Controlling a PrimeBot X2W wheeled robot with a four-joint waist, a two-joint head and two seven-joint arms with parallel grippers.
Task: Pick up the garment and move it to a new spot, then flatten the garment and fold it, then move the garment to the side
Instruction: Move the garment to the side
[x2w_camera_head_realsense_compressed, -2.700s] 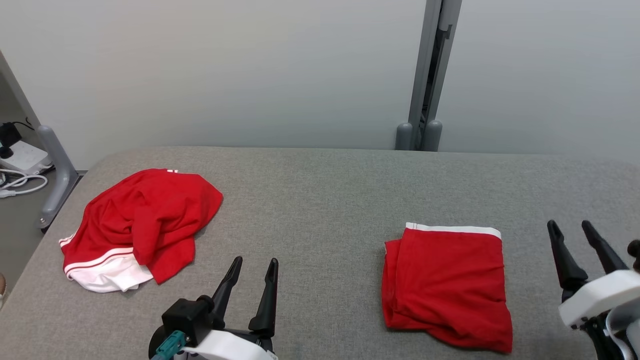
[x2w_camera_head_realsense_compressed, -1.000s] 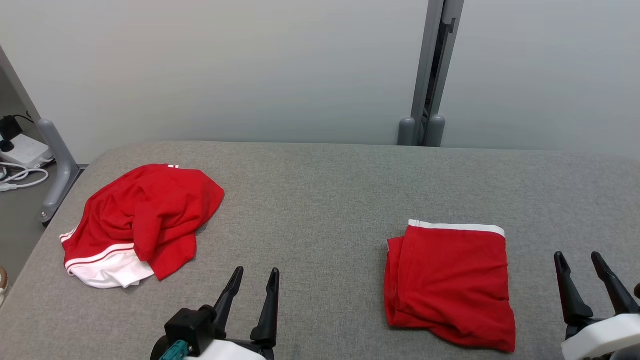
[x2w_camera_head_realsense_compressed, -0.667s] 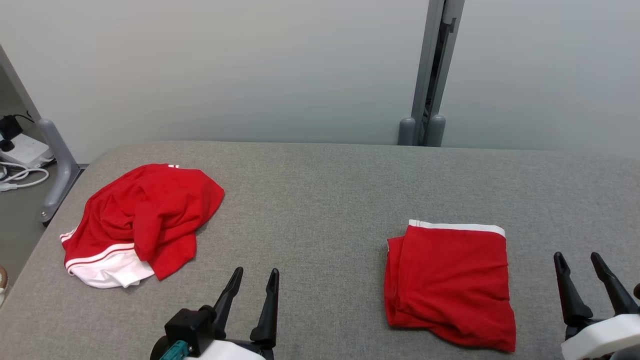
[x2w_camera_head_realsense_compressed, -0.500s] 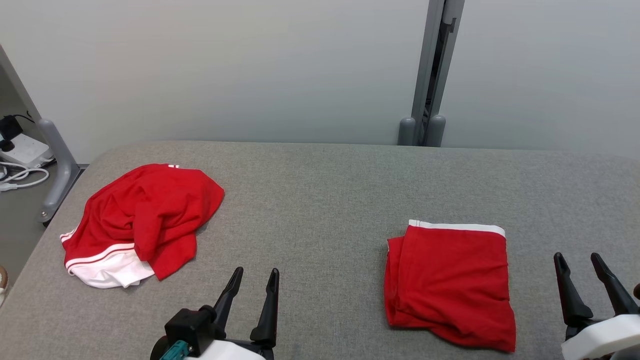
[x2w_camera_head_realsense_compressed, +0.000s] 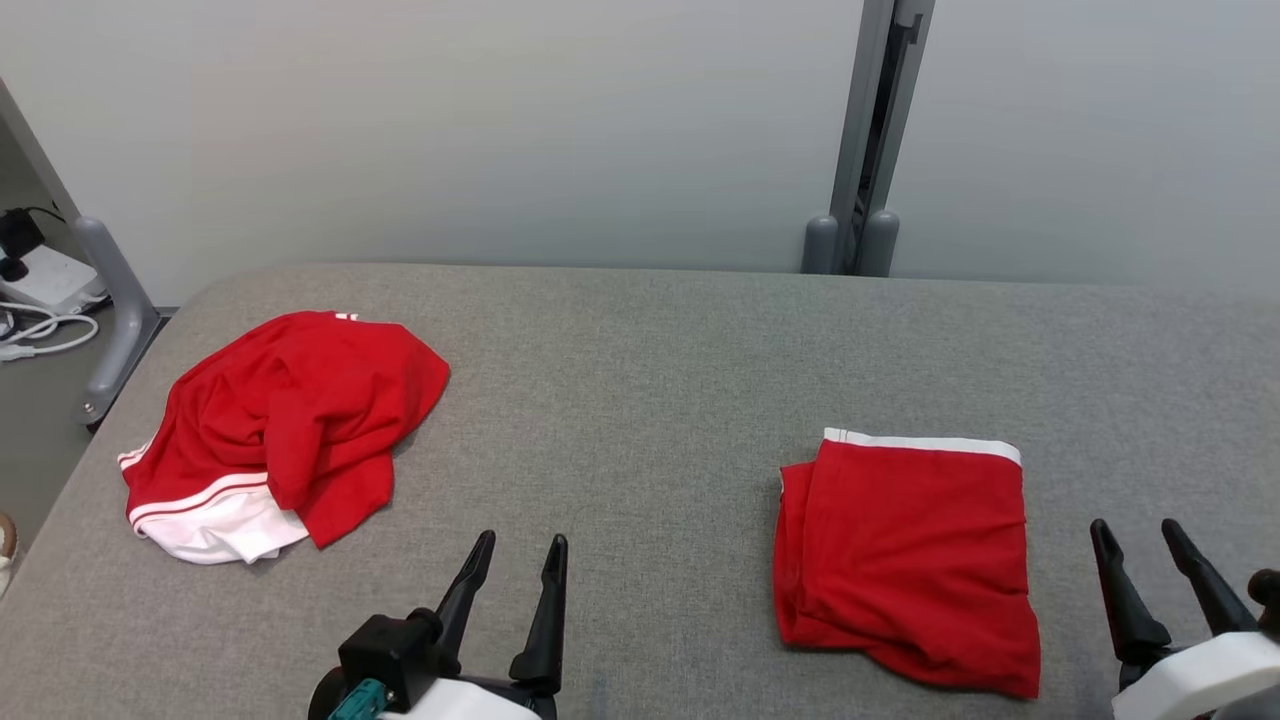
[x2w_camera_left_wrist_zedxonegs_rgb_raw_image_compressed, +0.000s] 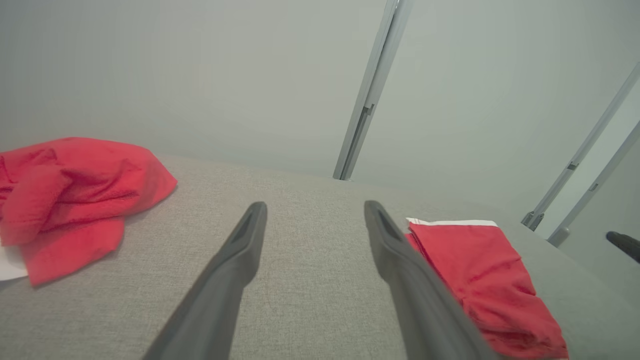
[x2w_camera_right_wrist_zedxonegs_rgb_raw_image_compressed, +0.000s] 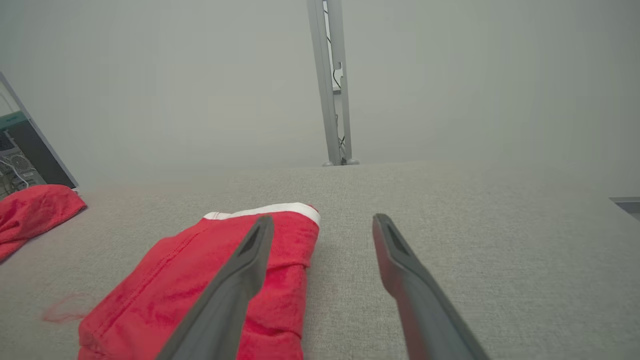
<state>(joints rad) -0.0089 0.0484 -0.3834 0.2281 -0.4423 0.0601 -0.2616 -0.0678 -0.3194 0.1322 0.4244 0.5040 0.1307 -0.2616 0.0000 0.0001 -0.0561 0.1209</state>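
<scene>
A crumpled red garment (x2w_camera_head_realsense_compressed: 285, 420) with white trim lies at the table's left end, also seen in the left wrist view (x2w_camera_left_wrist_zedxonegs_rgb_raw_image_compressed: 75, 185) and the right wrist view (x2w_camera_right_wrist_zedxonegs_rgb_raw_image_compressed: 35, 210). A second red garment (x2w_camera_head_realsense_compressed: 905, 560), folded into a rough square with a white band at its far edge, lies at the right (x2w_camera_left_wrist_zedxonegs_rgb_raw_image_compressed: 480, 270) (x2w_camera_right_wrist_zedxonegs_rgb_raw_image_compressed: 200, 270). My left gripper (x2w_camera_head_realsense_compressed: 522, 540) (x2w_camera_left_wrist_zedxonegs_rgb_raw_image_compressed: 315, 205) hovers open near the front edge between the two, holding nothing. My right gripper (x2w_camera_head_realsense_compressed: 1133, 525) (x2w_camera_right_wrist_zedxonegs_rgb_raw_image_compressed: 324, 218) stands open and empty, just right of the folded garment.
The grey fabric table (x2w_camera_head_realsense_compressed: 650, 380) ends at a pale wall with a grey upright post (x2w_camera_head_realsense_compressed: 860, 140). On the floor off the left end are a grey leg (x2w_camera_head_realsense_compressed: 110, 300) and a white power strip with cables (x2w_camera_head_realsense_compressed: 40, 290).
The whole picture has shifted slightly as the head camera moved. My right gripper has drawn back toward the near edge since the earliest frame. Neither garment has moved.
</scene>
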